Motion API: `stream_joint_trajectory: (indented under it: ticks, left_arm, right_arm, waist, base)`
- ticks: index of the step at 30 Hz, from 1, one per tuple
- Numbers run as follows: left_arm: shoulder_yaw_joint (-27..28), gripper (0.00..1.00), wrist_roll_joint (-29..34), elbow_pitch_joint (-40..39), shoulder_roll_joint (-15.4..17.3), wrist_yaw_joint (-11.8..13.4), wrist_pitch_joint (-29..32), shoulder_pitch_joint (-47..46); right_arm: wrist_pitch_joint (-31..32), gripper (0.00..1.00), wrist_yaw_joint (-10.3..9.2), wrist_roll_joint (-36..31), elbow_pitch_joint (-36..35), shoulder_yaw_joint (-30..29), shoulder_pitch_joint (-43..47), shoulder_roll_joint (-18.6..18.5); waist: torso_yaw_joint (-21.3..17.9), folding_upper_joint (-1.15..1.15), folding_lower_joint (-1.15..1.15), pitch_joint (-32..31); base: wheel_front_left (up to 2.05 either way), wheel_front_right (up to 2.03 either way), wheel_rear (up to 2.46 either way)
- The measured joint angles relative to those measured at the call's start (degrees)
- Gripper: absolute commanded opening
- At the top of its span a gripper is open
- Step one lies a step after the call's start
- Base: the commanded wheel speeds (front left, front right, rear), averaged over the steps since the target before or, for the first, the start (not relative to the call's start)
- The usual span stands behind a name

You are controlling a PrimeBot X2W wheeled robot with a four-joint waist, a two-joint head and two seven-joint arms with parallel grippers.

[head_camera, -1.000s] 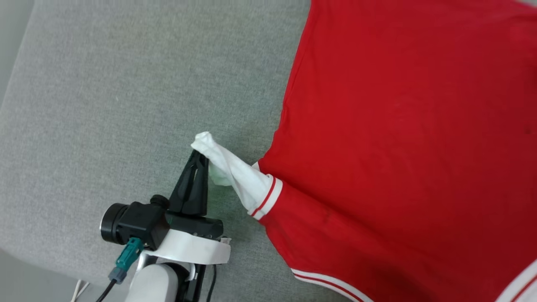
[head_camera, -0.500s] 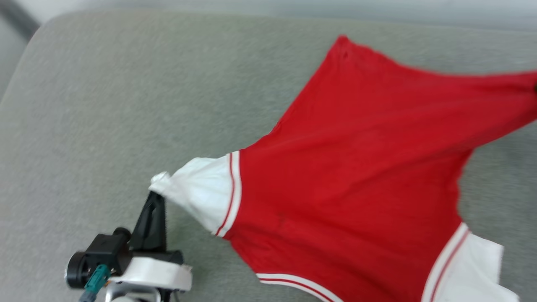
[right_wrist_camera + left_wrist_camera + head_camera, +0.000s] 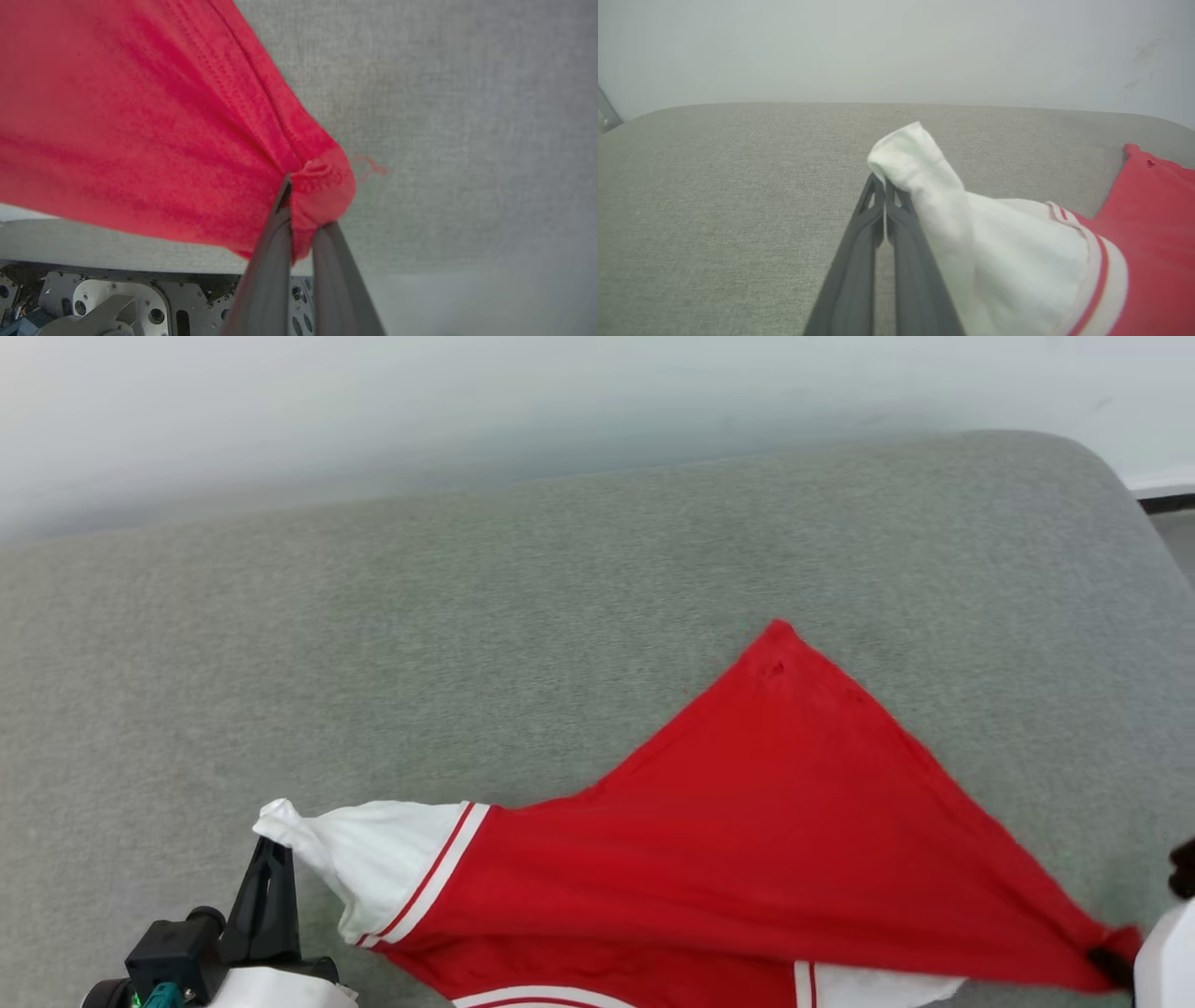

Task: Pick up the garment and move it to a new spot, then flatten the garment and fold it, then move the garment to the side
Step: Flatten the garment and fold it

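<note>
Nearest the camera, the left gripper [image 3: 270,847] presses its two dark fingers together on the bunched tip of a white sleeve. The left wrist view shows the tips meeting and the cloth draped over one finger, finer than the head view resolves. The right gripper [image 3: 303,205] is closed on a gathered red corner with a stitched hem and a loose thread. The right wrist view adds a grey metal plate [image 3: 117,298] with round holes beneath the cloth. The garment [image 3: 747,821] spans low between the two grippers, plain red side up, its soft knit drawn into long, shallow folds. Red-and-white striped trim marks the sleeve seam and the near edge. Its body forms a triangle whose apex rests farther out on the cushion [image 3: 467,616]. This is a grey woven surface with a rounded far-right corner and broad bare areas to the left of and beyond the cloth. A pale wall [image 3: 467,401] rises behind its far edge.
</note>
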Motion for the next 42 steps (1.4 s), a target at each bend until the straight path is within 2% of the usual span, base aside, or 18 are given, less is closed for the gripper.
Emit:
stream_joint_trajectory:
  ticks: [1, 2, 3, 4, 9, 14, 17, 18, 20, 24, 28, 34, 42]
  left_arm:
    - [0.16, 0.00, 0.03, 0.21, 0.13, -0.14, 0.00, 0.01]
    - [0.24, 0.00, 0.07, 0.40, 0.21, -0.16, 0.00, 0.02]
    - [0.26, 0.00, 0.09, 0.57, 0.24, -0.19, 0.00, 0.03]
    - [0.34, 0.00, 0.20, 0.67, 0.29, -0.26, 0.00, 0.06]
    - [0.40, 0.00, 0.67, 1.19, 0.52, -0.66, 0.00, 0.07]
    - [-0.29, 0.00, 1.15, 1.25, 0.55, -1.09, 0.00, -0.95]
    - [-1.00, 0.00, 1.16, 0.48, 0.44, -1.18, 0.00, -2.09]
    - [-2.43, 0.00, 1.62, -0.32, 0.14, -1.62, 0.00, -3.74]
    - [-3.46, 0.00, 1.75, -0.65, 0.00, -1.68, 0.00, -4.74]
    - [-5.27, 0.00, 2.13, -1.18, -0.18, -2.01, 0.00, -7.12]
    - [-6.72, 0.00, 2.50, -2.55, -0.53, -2.14, 0.00, -8.97]
    - [-8.51, 0.00, 2.75, -5.00, -1.19, -2.13, 0.00, -10.17]
    - [-10.53, 0.00, 2.34, -6.25, -1.67, -1.59, 0.00, -11.27]
  right_arm:
    - [-0.03, 0.09, 0.00, -0.15, -0.32, -0.65, 1.85, 1.07]
    - [0.15, 0.40, -0.01, -0.10, -0.47, -1.40, 3.43, 2.13]
    - [0.59, 0.85, -0.01, -0.11, -0.69, -2.00, 4.96, 3.13]
    - [0.83, 1.00, -0.01, -0.12, -1.11, -2.52, 6.19, 4.07]
    - [-0.36, 1.00, -0.02, -1.19, -3.94, -5.63, 6.56, 6.61]
    - [-6.42, 1.00, -0.03, -1.96, -6.19, -8.10, 2.48, 8.50]
    - [-9.89, 1.00, -0.03, -1.13, -6.23, -7.68, -1.44, 9.22]
    - [-12.46, 1.00, -0.03, 0.94, -4.20, -5.34, -7.81, 8.31]
    - [-12.60, 1.00, -0.03, 1.94, -2.77, -3.80, -11.55, 7.82]
    - [-9.48, 1.00, -0.03, 4.45, 0.02, -0.63, -18.88, 7.35]
    - [-3.45, 1.00, -0.03, 5.44, 3.37, 1.81, -26.30, 7.16]
    - [6.26, 1.00, -0.03, 3.54, 9.38, 4.76, -35.37, 8.32]
    - [13.96, 1.00, -0.03, 1.90, 15.97, 6.44, -40.84, 10.13]
  waist:
    - [-0.61, 0.00, 0.00, -0.12]
    - [-1.15, 0.00, 0.00, -0.22]
    - [-1.62, 0.00, 0.00, -0.29]
    - [-1.99, 0.00, 0.00, -0.33]
    - [-3.04, 0.00, 0.00, 0.03]
    - [-2.42, 0.00, 0.00, 0.80]
    - [-1.80, 0.00, 0.00, 1.78]
    - [-0.57, 0.00, 0.00, 3.56]
    - [0.22, 0.00, 0.01, 4.70]
    - [2.04, 0.00, 0.01, 7.22]
    - [4.26, 0.00, 0.01, 9.56]
    - [7.28, 0.00, 0.02, 12.64]
    - [10.51, 0.00, 0.01, 15.86]
  base:
    - [0.00, 0.00, 0.00]
    - [0.00, 0.00, 0.00]
    - [0.00, 0.00, 0.00]
    - [0.00, 0.00, 0.00]
    - [0.00, 0.00, 0.00]
    - [0.00, 0.00, 0.00]
    - [0.00, 0.00, 0.00]
    - [0.00, 0.00, 0.00]
    - [0.00, 0.00, 0.00]
    - [0.00, 0.00, 0.00]
    - [0.00, 0.00, 0.00]
    - [0.00, 0.00, 0.00]
    - [0.00, 0.00, 0.00]
